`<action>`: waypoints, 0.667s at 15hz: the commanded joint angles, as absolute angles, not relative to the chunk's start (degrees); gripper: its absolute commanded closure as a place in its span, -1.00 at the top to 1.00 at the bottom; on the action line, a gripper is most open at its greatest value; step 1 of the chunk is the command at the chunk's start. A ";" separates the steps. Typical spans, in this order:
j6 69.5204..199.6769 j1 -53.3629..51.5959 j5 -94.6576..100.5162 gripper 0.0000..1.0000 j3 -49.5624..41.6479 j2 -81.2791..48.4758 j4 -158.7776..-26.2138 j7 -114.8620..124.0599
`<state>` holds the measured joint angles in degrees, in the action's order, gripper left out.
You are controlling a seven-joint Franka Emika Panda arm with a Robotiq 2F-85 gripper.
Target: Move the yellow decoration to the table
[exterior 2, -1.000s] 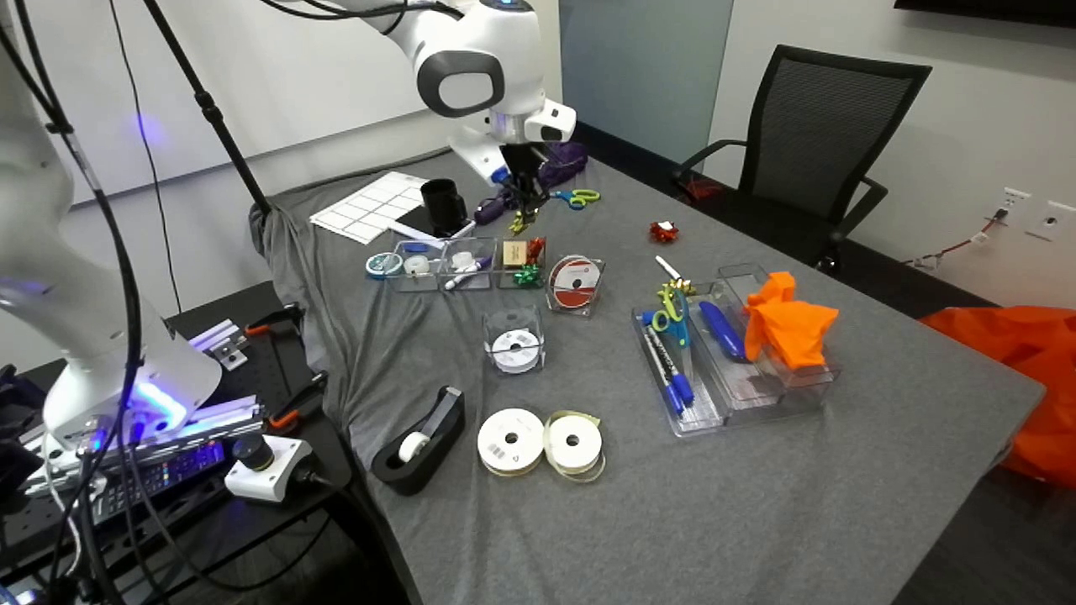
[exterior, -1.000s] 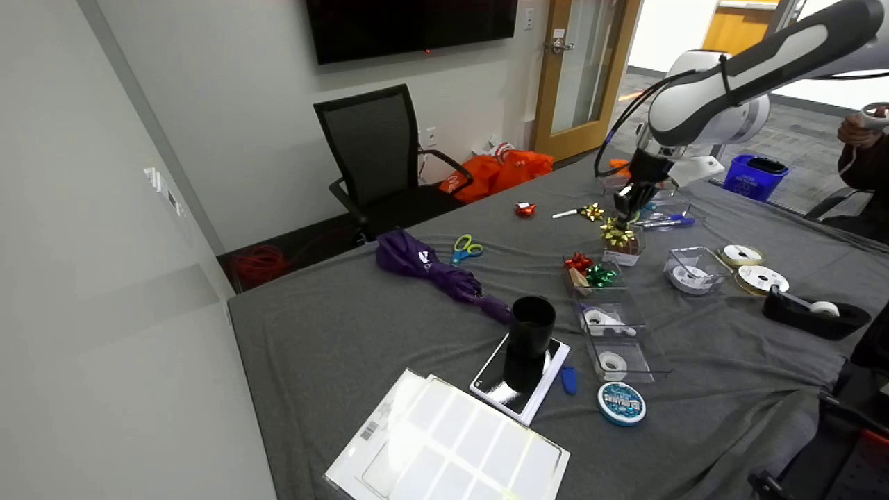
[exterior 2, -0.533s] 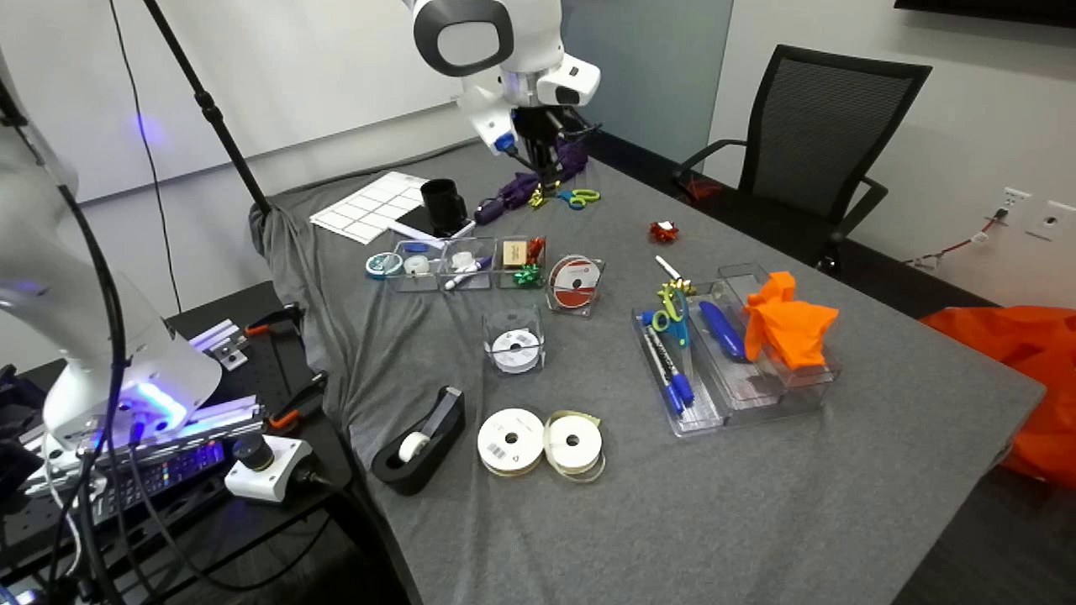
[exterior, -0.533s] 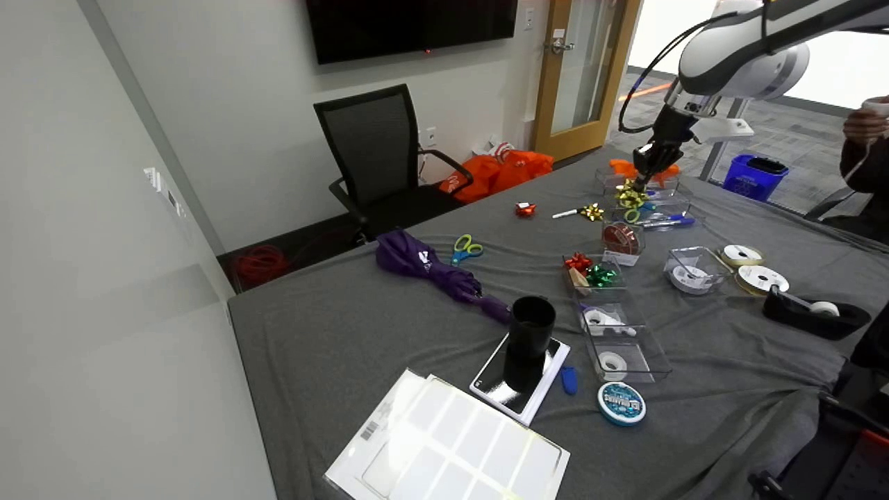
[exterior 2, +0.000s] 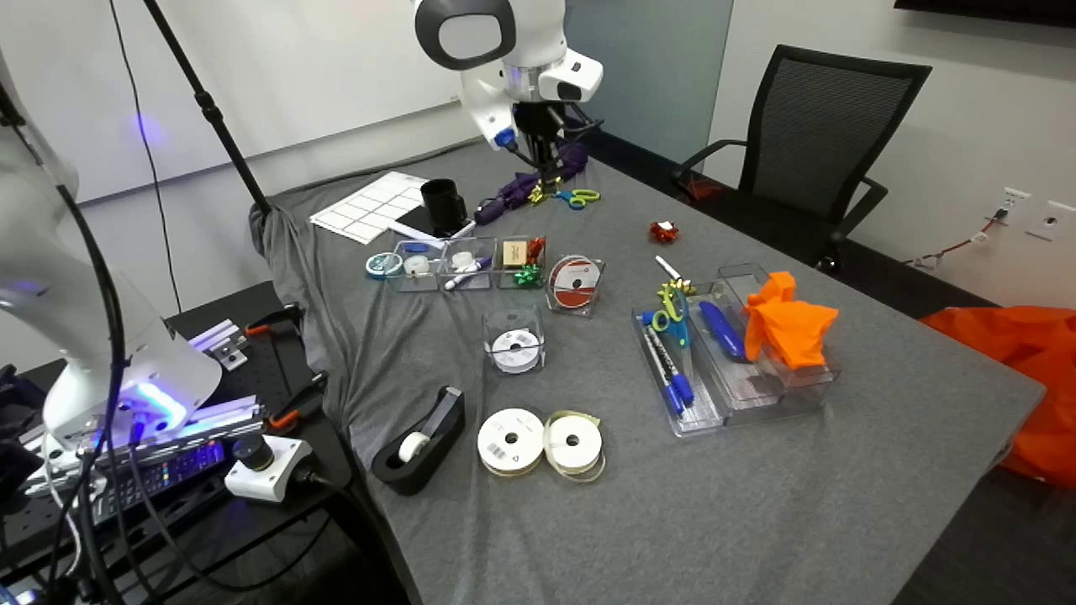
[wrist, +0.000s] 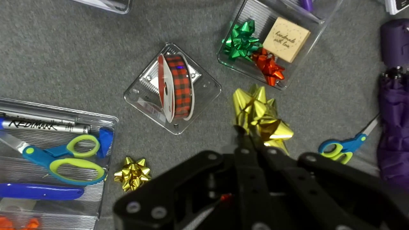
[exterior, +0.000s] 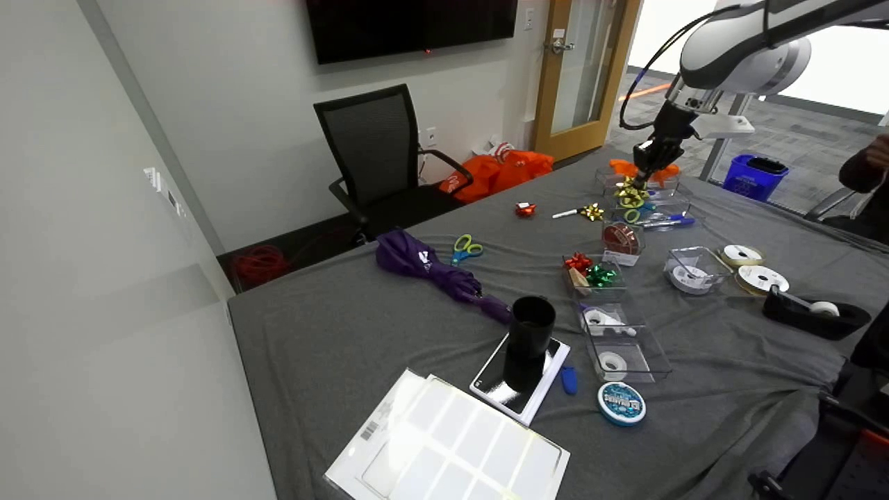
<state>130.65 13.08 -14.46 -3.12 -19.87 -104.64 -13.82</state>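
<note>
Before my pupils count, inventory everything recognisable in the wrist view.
Yellow decoration: 1, gold, in gripper
Gold bow: 1, gold, table
Green bow: 1, green, top bin
Red bow: 1, red, bin
Tan block: 1, tan, bin
Ribbon spool: 1, red-black, centre box
Scissors: 2, blue-lime, left compartments and table
Markers: 2, silvery, compartments
Blue objects: 2, blue, compartments
Cloth: 1, orange, compartments
Umbrella: 1, purple, right
Containers: at least 4, clear, table
Table: 1, grey, beneath
Gripper: 1, black, bottom

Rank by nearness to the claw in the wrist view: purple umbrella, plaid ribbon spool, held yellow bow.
1. Yellow bow: gripped by the claw.
2. Plaid ribbon spool: to the upper left.
3. Purple umbrella: at the picture's right edge.
</note>
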 commanded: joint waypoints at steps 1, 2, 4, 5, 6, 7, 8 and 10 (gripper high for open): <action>129.37 13.86 -20.51 -0.99 -2.65 -22.40 -99.88 -10.55; 128.89 13.90 -21.92 -0.99 -2.98 -23.48 -97.66 -8.34; 128.70 14.15 -23.76 -0.99 -3.65 -26.00 -92.81 -3.23; 128.65 14.27 -24.01 -0.99 -4.17 -27.77 -90.10 -0.20; 128.97 14.40 -24.30 -0.99 -4.54 -29.37 -87.68 2.72; 129.20 14.42 -24.15 -0.99 -5.09 -31.53 -84.83 6.09; 129.40 14.37 -23.77 -0.99 -5.63 -33.67 -82.20 9.62; 130.61 13.84 -22.49 -0.99 -7.01 -38.20 -77.52 17.02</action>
